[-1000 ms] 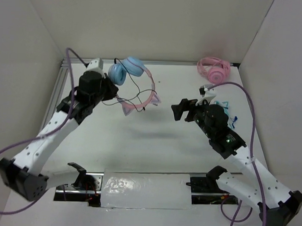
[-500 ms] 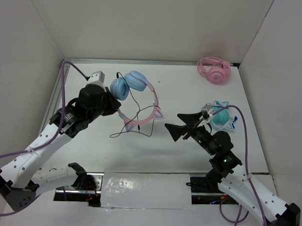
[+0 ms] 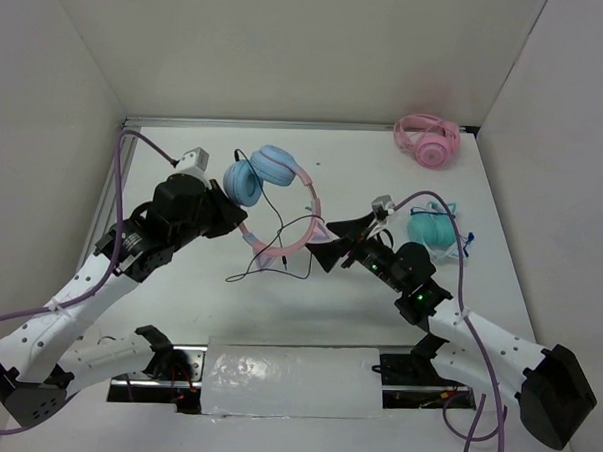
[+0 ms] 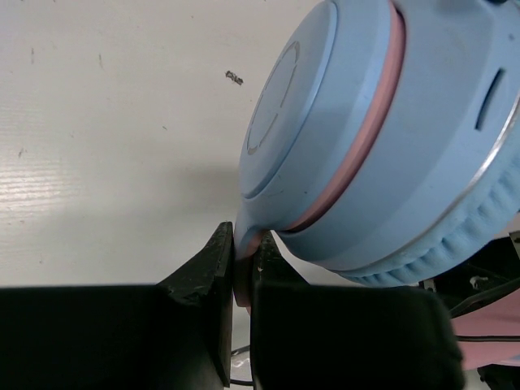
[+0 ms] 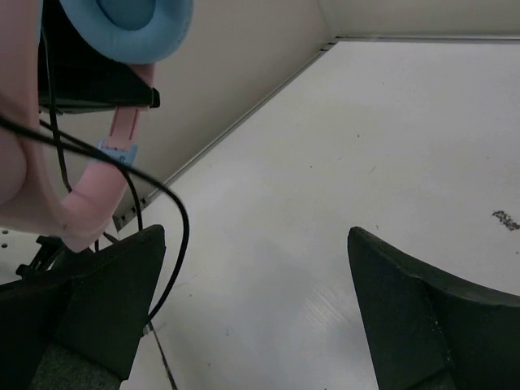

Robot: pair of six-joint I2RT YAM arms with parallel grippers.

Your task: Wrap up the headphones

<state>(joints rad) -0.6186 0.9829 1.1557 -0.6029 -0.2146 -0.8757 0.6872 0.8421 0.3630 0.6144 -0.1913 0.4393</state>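
The headphones (image 3: 269, 170) have light blue ear cups and a pink cat-ear headband (image 3: 307, 218), and hang above the table. My left gripper (image 3: 234, 209) is shut on the pink band just under one ear cup (image 4: 382, 122); in the left wrist view the jaws (image 4: 242, 260) pinch that band. The thin black cable (image 3: 269, 275) hangs in loops above the table. My right gripper (image 3: 323, 245) is open right beside the headband's lower end. In the right wrist view the gripper (image 5: 256, 244) holds nothing; the cable (image 5: 175, 219) crosses its left finger and the headband (image 5: 49, 195) sits at the left.
All-pink headphones (image 3: 425, 139) lie at the back right corner. Teal headphones (image 3: 431, 230) lie at the right, behind my right arm. A clear plastic-covered block (image 3: 290, 381) sits at the near edge between the arm bases. White walls close in three sides.
My left gripper has carried the headphones toward the table's middle, and the cable now trails lower. My right arm swung left to the headband, uncovering the teal headphones.
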